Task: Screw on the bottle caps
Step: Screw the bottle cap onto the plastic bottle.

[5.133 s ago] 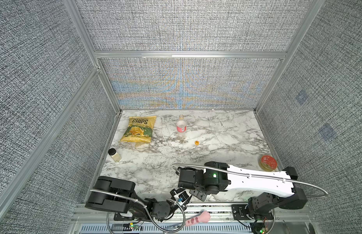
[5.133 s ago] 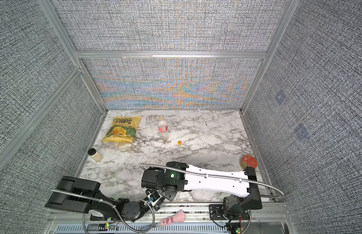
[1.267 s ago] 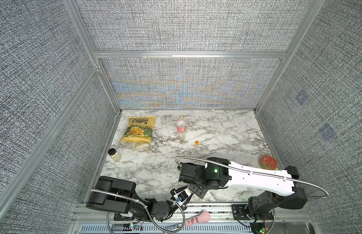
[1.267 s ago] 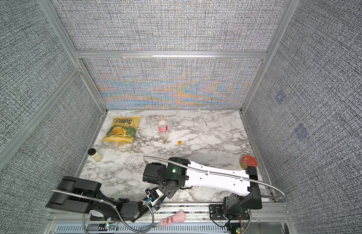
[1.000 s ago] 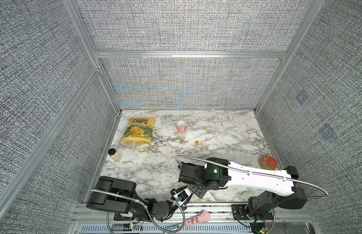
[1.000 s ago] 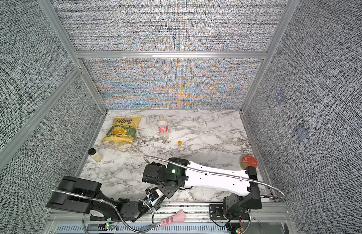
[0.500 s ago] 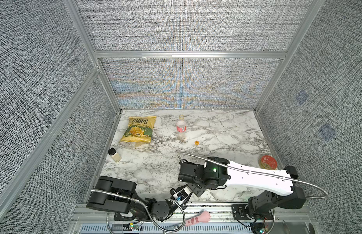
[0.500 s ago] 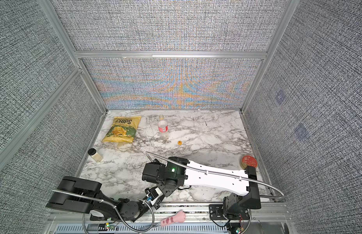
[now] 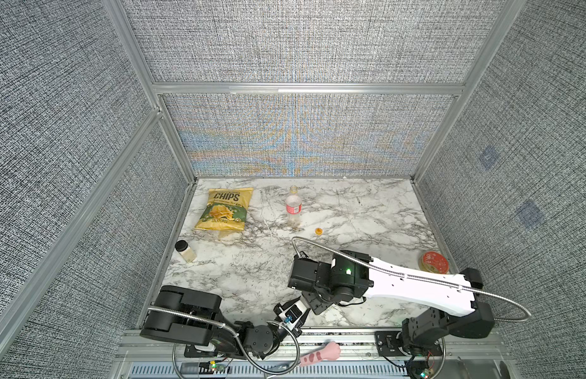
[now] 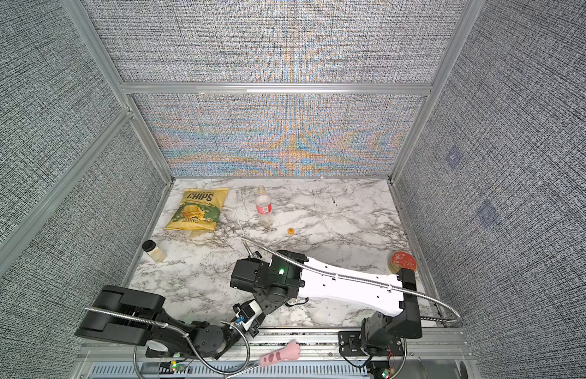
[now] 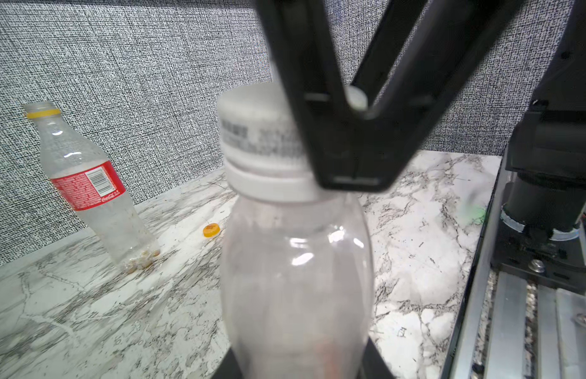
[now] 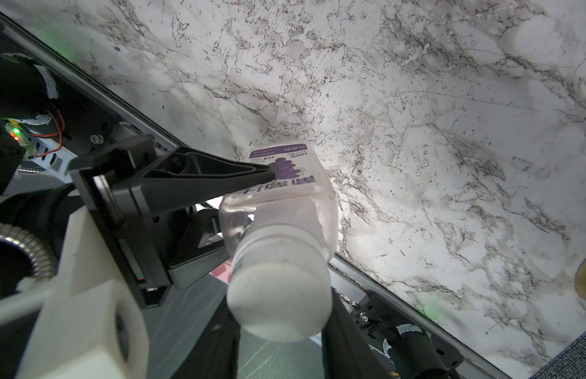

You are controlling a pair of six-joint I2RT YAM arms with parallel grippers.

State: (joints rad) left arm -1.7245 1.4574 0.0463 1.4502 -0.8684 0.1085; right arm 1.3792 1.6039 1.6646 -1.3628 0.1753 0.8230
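Marble-look tabletop inside grey woven walls: at its front edge we see the left gripper clamped on the squarish bottle, whose purple grape label reads "100%". That bottle's neck carries the white cap, which the right gripper pinches from above. Beyond the bottle we find the orange cap lying loose, just past it the uncapped Coca-Cola bottle standing upright, and farther left a yellow bag printed "CHIPS".

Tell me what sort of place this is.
Probably a robot test booth: grey fabric panels in an aluminium frame enclose a marble-patterned tabletop, and a left arm and right arm are mounted at its front edge.
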